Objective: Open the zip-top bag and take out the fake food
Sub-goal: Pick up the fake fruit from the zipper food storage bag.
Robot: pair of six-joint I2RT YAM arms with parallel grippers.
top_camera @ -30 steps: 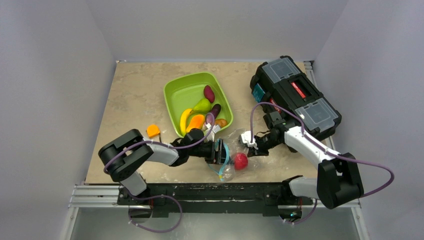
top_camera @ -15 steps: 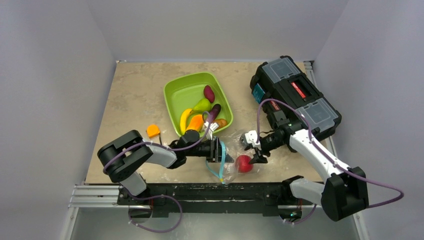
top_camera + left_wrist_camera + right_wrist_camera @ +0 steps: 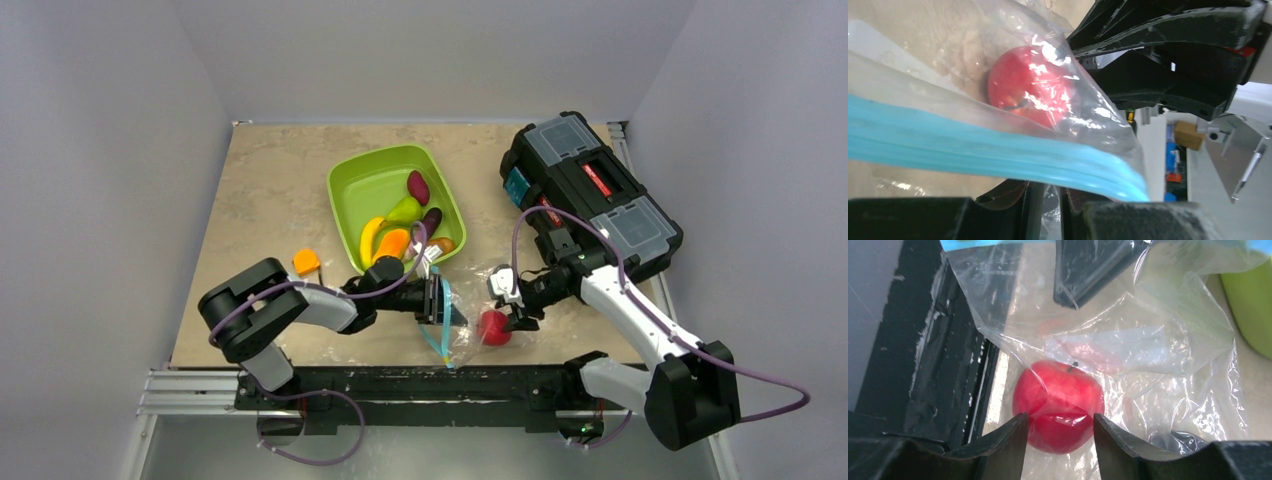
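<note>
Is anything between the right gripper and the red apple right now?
Yes, the clear plastic of the zip-top bag. The red apple lies inside it, and the right gripper straddles the apple with spread fingers from outside the film.

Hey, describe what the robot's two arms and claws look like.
The left arm and right arm match: black joints, white link covers, and a purple cable looping loosely along each. The left claw and right claw are black, with two flat tapering fingers.
</note>
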